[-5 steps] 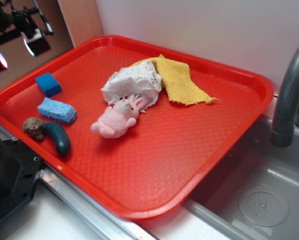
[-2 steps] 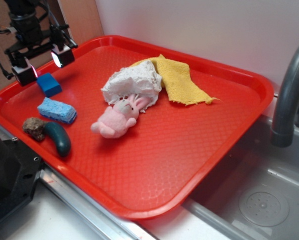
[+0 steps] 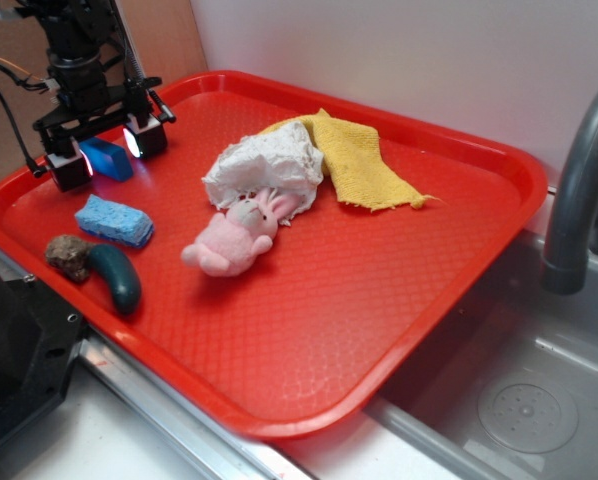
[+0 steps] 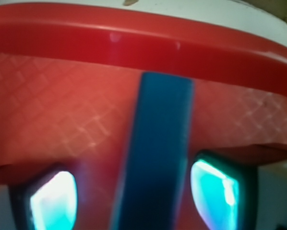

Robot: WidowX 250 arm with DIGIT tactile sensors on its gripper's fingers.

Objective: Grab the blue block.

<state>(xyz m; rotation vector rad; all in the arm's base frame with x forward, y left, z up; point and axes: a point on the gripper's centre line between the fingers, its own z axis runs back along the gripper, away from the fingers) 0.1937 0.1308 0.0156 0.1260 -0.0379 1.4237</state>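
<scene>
Blue block sits at the far-left of the red tray between the spread fingers of the gripper, untouched as far as I can tell; looks light, rigid, smooth and likely slippery, so pinch flat opposite side faces mid-height.

- The exterior view is evenly, softly lit and fairly sharp; the red tray shows faint sheen and only weak shadows.
- Two small lamps on the end effector glow white-cyan.
- The wrist view is blurred: the blue block smears, the lamps bloom, and the tray rim curves.
</scene>
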